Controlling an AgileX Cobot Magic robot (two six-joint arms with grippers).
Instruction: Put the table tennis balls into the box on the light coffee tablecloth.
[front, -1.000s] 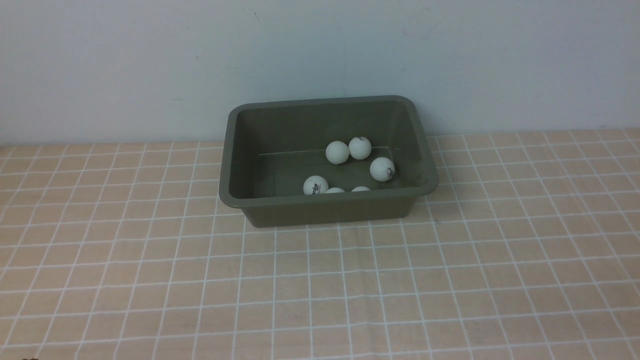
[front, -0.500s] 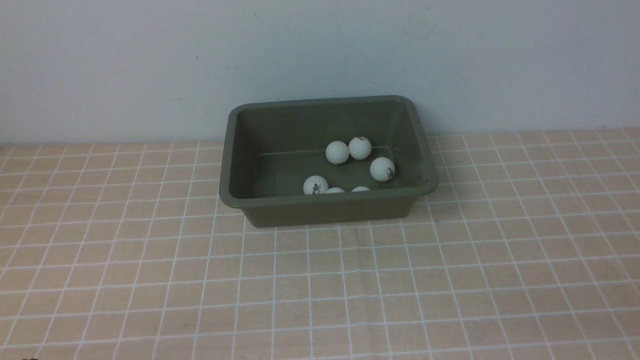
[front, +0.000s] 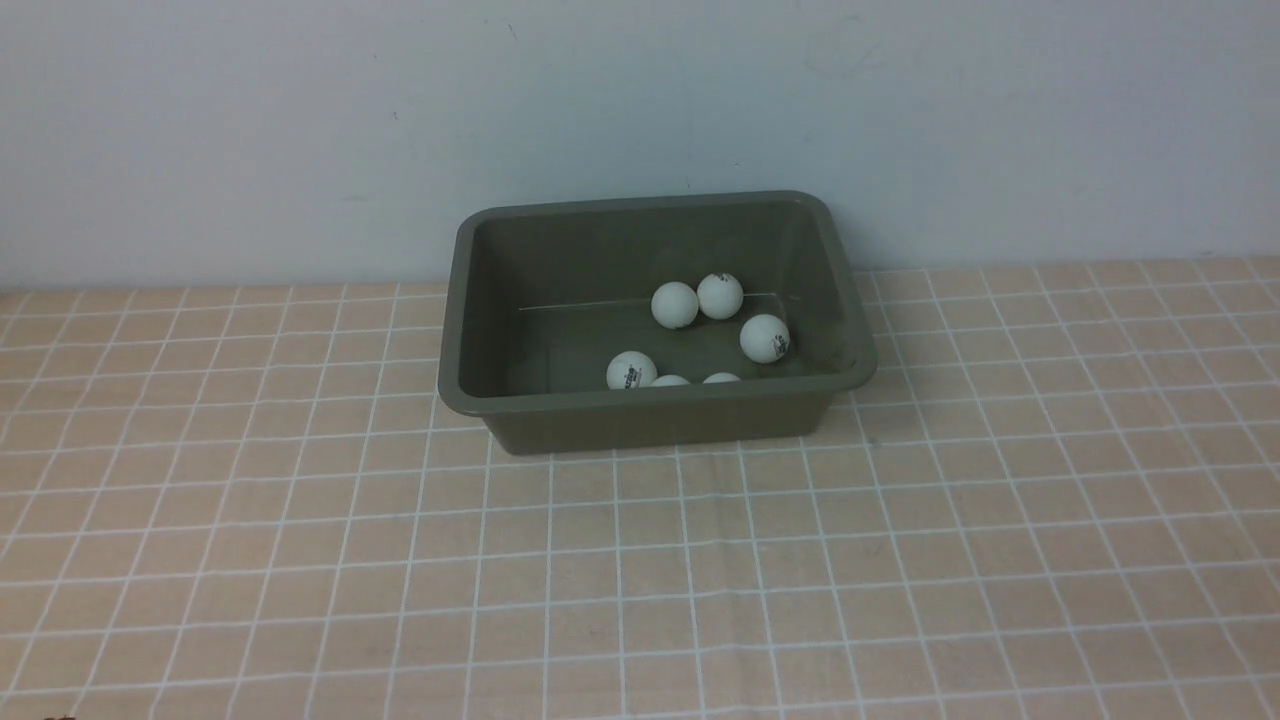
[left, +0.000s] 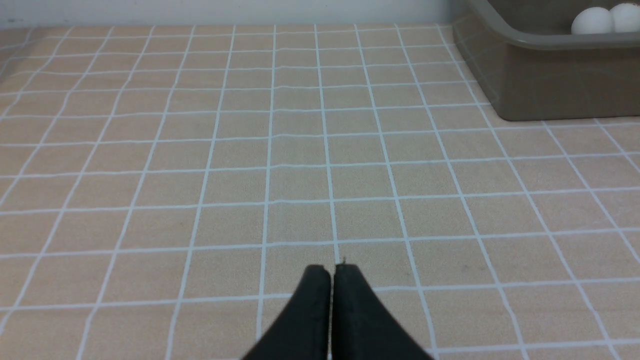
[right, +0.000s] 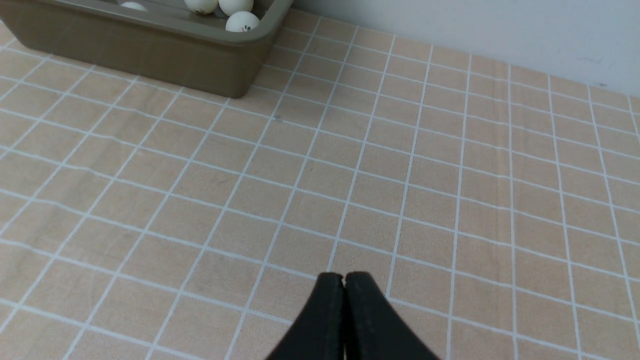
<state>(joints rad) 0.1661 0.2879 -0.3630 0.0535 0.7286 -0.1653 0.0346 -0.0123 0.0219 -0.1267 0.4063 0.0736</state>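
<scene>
Left gripper (left: 331, 270) pressed together, empty, low over cloth (front: 900, 560); right gripper (right: 344, 278) likewise, both well apart from box (front: 650, 412). 6 balls (front: 674, 305) lie inside box. No ball visible on cloth: task looks finished. Next: likely nothing but staying parked.

the box (front: 655, 415) stood on the light coffee tablecloth (front: 640, 560), at the far middle of it, close before the wall (front: 300, 130). all six table tennis balls (front: 720, 296) lay inside the box, in its middle and right part. two of them touched each other near the far wall of the box, one lay alone to the right of the middle, and three lay in a row against the near wall, partly hidden behind the rim.
</scene>
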